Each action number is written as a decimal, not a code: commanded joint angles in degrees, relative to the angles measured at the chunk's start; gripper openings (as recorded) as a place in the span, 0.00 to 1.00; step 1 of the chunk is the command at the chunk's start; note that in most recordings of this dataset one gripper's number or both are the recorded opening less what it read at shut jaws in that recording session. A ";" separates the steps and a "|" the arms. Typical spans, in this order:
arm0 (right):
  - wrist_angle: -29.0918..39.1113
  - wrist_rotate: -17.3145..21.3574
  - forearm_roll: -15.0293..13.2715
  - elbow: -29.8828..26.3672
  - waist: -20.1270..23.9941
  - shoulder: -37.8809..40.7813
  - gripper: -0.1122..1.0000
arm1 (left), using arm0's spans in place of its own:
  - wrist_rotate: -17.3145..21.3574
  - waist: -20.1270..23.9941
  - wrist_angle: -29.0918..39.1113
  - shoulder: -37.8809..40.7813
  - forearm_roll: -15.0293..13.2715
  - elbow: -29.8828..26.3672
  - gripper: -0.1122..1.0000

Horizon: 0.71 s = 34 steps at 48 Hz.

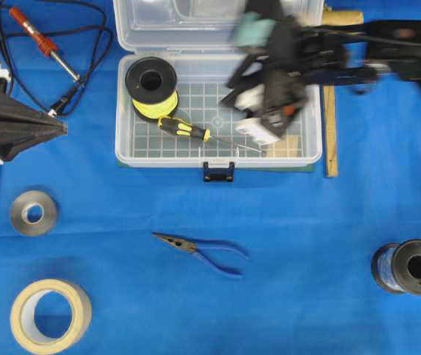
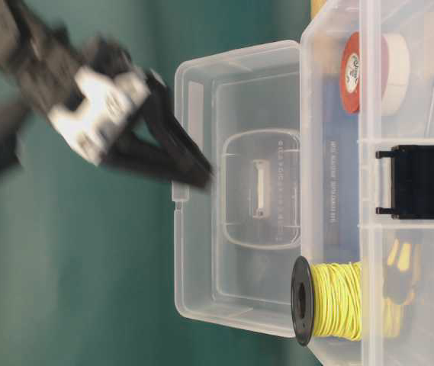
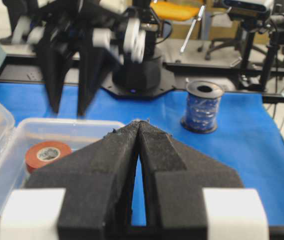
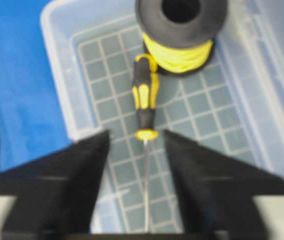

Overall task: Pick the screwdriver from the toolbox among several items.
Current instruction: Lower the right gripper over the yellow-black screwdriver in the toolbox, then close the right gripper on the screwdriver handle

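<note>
The screwdriver [image 1: 184,130], with a black-and-yellow handle, lies on the grid floor of the clear toolbox [image 1: 129,140], its thin shaft pointing right. My right gripper [image 1: 262,122] is blurred above the box's right half. In the right wrist view it is open and empty [image 4: 136,137], with the screwdriver's [image 4: 145,100] shaft running between its fingers below. The black spool of yellow wire [image 1: 151,85] touches the handle. The wooden block [image 1: 284,146] sits at the right front corner. The orange-and-white tape roll [image 2: 369,72] shows in the table-level view. My left gripper [image 1: 61,130] is shut and empty at the left edge.
An orange soldering iron [image 1: 36,33] with a black cord lies at the back left. Blue-handled pliers [image 1: 203,251] lie in front of the box. A grey tape roll [image 1: 34,213], a masking tape roll [image 1: 51,314] and a blue wire spool [image 1: 410,268] stand nearer the front. A wooden mallet [image 1: 331,126] lies right of the box.
</note>
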 commanded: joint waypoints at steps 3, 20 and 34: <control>3.08 0.26 0.26 -6.77 0.00 5.98 0.70 | -0.09 -0.09 -0.97 0.53 -0.18 -1.23 0.10; 6.42 0.09 1.41 -14.15 0.09 20.57 0.69 | -0.18 -0.09 -0.97 0.53 -0.18 -1.14 0.10; 6.06 0.00 1.85 -16.08 0.26 25.93 0.69 | -0.09 -0.09 -0.97 0.18 -0.18 -1.23 0.10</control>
